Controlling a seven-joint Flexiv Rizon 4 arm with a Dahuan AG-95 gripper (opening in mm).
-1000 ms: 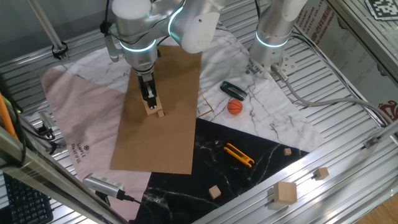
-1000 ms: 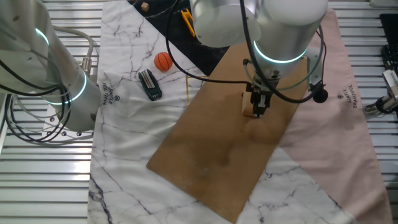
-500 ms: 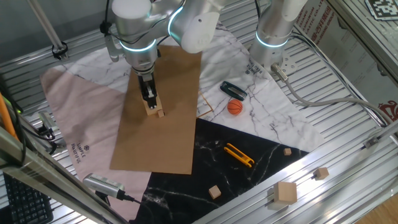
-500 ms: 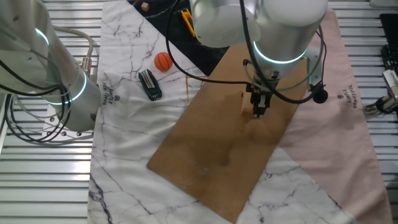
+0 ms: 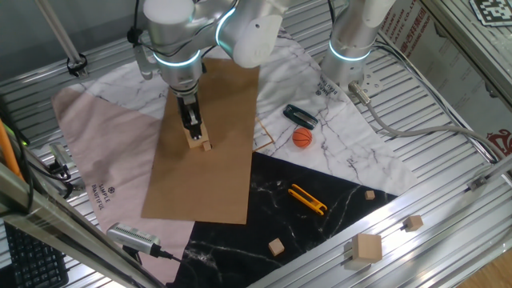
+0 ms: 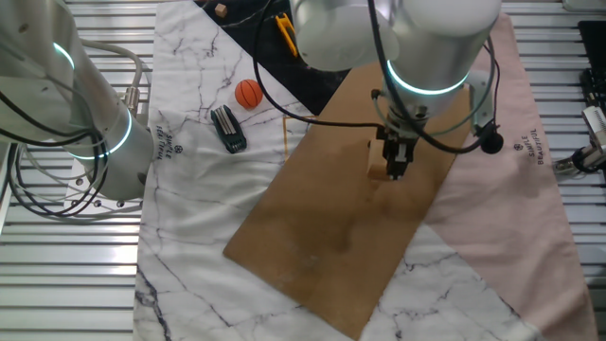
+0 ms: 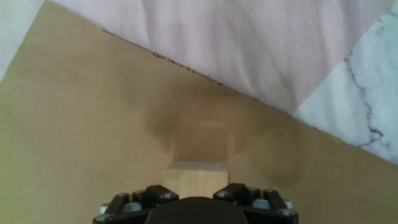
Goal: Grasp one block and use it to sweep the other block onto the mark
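Observation:
My gripper (image 5: 193, 133) points straight down over the brown board (image 5: 224, 168) and is open just above the larger tan wooden block (image 5: 194, 141), which rests at the board's surface. The tiny tan cube (image 5: 207, 146) lies on the board right beside that block, on its right. In the other fixed view the gripper (image 6: 396, 169) stands with the block (image 6: 378, 163) showing at its left; the tiny cube is hidden there. The hand view shows the block's top (image 7: 196, 177) between the finger bases. The dark dot mark shows only partly, at the tiny cube's right edge.
An orange ball (image 5: 302, 138) and a black tool (image 5: 299, 116) lie on the marble cloth right of the board. A yellow tool (image 5: 307, 199) lies on the black cloth. Spare wooden blocks (image 5: 367, 248) sit near the front rail. A second arm's base (image 5: 346, 68) stands at the back.
The gripper has risen very slightly, still open just above the block. The tiny cube has not visibly moved.

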